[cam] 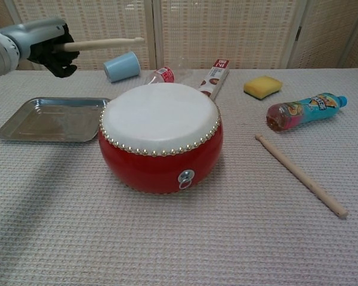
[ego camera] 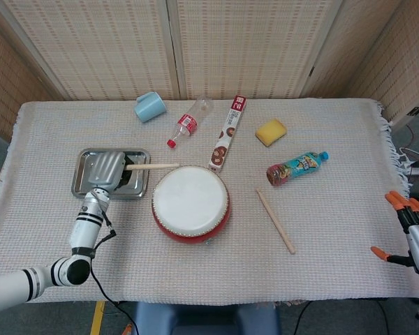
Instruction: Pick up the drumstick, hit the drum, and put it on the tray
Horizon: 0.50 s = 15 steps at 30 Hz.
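My left hand [ego camera: 106,169] [cam: 45,46] grips a wooden drumstick [ego camera: 151,166] [cam: 101,43] raised high above the table, its tip pointing right. In the head view the hand hangs over the metal tray [ego camera: 82,180] [cam: 24,122], left of the drum. The red drum [ego camera: 190,204] [cam: 160,134] with a white skin stands mid-table, and the stick is off its skin. A second drumstick [ego camera: 275,220] [cam: 300,173] lies on the cloth to the drum's right. My right hand [ego camera: 413,234] hangs at the far right edge past the table, fingers spread, holding nothing.
Along the back lie a blue cup [ego camera: 149,107] [cam: 122,65], a clear bottle with a red cap [ego camera: 188,123] [cam: 162,74], a long snack box [ego camera: 228,132] [cam: 215,77], a yellow sponge [ego camera: 271,131] [cam: 262,86] and a colourful drink bottle [ego camera: 297,167] [cam: 304,111].
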{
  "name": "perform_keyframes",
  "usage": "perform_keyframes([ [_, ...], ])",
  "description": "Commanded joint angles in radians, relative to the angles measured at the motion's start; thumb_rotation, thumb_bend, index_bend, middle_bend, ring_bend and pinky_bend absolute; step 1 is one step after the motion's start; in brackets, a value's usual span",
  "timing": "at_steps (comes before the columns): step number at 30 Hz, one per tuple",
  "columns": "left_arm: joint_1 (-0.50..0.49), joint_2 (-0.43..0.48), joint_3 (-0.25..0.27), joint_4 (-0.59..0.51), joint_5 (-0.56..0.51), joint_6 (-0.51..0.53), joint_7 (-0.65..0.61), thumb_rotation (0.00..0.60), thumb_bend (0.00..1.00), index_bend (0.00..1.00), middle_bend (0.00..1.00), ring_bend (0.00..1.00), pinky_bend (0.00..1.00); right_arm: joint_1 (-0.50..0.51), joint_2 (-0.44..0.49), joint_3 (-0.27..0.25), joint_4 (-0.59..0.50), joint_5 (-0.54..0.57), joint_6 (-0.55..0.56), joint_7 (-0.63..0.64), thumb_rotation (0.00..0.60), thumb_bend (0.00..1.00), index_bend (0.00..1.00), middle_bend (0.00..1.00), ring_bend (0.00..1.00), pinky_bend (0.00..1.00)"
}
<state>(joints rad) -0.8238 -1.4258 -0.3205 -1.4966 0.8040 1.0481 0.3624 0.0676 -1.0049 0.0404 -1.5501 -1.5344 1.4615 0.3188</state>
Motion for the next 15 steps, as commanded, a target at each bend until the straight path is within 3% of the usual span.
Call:
perform_keyframes([
  [1,-0.003,-0.034,-0.009,0.160,-0.048,-0.078,-0.057,0.600,0.58,1.00,1.00,1.00,1.00,-0.001,0.004,0.003,-0.004,0.001,0.004,-0.005,0.600,0.07,0.00,0.02,0.00,0.07],
  [10,-0.040,-0.141,0.041,0.442,0.028,-0.221,-0.127,0.600,0.58,0.98,1.00,1.00,1.00,0.006,0.009,0.008,-0.021,-0.002,0.004,-0.026,0.600,0.07,0.00,0.02,0.00,0.07],
  [15,-0.072,-0.207,0.056,0.585,0.033,-0.322,-0.143,0.600,0.57,0.92,1.00,0.99,0.90,0.009,0.008,0.007,-0.026,0.010,-0.011,-0.033,0.600,0.07,0.00,0.02,0.00,0.07],
])
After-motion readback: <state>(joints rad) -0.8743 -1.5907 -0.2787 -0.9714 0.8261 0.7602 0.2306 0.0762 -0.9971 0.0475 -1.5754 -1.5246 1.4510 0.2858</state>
